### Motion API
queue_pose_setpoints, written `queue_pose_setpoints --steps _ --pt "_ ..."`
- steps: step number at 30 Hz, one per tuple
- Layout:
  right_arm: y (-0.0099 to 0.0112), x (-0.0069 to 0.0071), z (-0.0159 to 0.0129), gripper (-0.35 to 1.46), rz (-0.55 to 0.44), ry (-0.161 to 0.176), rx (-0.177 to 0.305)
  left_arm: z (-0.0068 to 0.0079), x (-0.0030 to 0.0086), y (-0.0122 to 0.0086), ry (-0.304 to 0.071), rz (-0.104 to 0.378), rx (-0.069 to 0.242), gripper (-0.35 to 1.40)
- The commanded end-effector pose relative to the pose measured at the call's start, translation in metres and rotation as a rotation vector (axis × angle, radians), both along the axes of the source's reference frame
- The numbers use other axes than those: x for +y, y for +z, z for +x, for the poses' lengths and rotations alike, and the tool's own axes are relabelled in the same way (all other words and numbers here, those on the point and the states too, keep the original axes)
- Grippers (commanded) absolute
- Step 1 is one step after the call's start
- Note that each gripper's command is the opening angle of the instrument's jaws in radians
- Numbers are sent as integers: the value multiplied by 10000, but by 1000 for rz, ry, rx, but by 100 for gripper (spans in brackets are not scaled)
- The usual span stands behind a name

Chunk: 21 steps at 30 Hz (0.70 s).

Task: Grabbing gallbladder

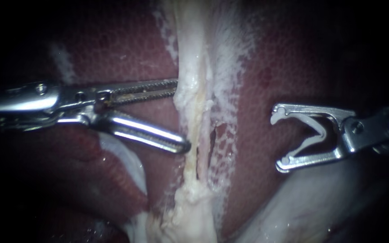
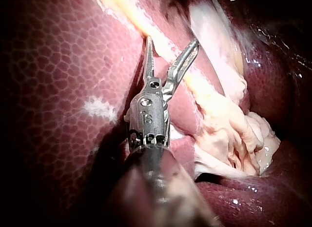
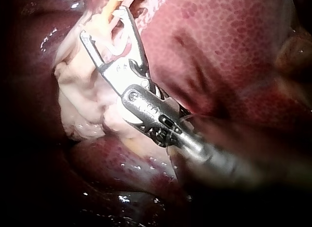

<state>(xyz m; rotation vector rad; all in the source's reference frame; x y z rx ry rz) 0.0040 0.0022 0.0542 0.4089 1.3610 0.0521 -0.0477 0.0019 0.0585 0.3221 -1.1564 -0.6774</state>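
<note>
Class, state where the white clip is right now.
In the endoscope view, the white clip sits at the right, held in the right instrument, over the liver and just clear of the pale central strand of tissue.

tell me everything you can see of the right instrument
The right instrument is shiny metal. Its shaft comes in from the right and ends, past a pinned hinge, in two slim jaws with hooked tips. The jaws stand wide apart and cradle a white V-shaped clip that touches both. It lies level over the dark red liver, beside the pale strand of tissue and clear of it. Contact with the liver cannot be told.
</note>
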Motion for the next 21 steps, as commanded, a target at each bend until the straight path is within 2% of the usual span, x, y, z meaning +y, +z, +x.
queue_pose_setpoints --steps 1,6,7,8,9,14,21 --pt "0 0 0 59 0 0 0 1 1 0 -3 1 5 36" --pt "0 0 0 59 0 0 0 8 4 5 -34 11 34 2" --pt "0 0 0 59 0 0 0 10 4 6 -37 12 39 -8" --pt "0 0 0 59 0 0 0 12 5 8 -40 13 44 -28" --pt "0 0 0 59 0 0 0 14 6 9 -42 14 48 -35" --pt "0 0 0 59 0 0 0 20 8 14 -52 18 71 -35" --pt "0 0 0 59 0 0 0 22 7 14 -67 22 90 -35"
